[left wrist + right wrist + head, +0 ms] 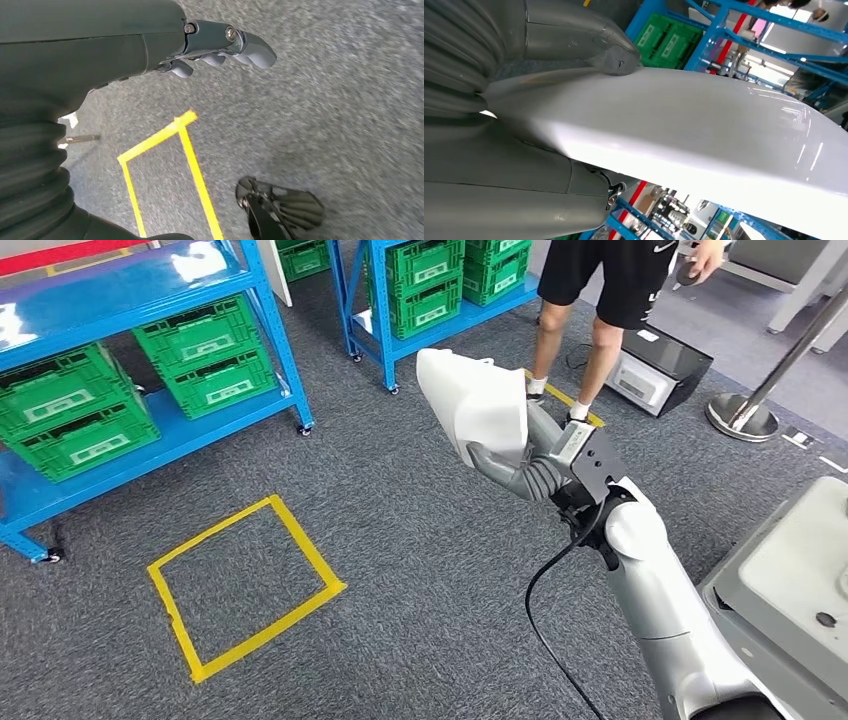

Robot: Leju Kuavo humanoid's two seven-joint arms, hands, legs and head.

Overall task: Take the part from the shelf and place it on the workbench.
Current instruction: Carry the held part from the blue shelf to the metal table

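The right hand (515, 468) is seen raised over the grey carpet (420, 570), clamped on the white part (478, 400); in the right wrist view the thumb (611, 57) is pressed on one face of the part (704, 130) while the rest of the hand (514, 200) lies against the other face, the part projecting beyond the hand. The left hand (220, 47) is shown hanging over the carpet with nothing held, its fingers (255, 52) slightly curled and apart. A yellow tape square (245, 585) is marked on the floor to the left. The pale surface (800, 570) lies at the right edge. Farther off, blue shelves (130, 290) carry green crates (205, 355), and a person's legs (590, 350) are seen beyond the part.
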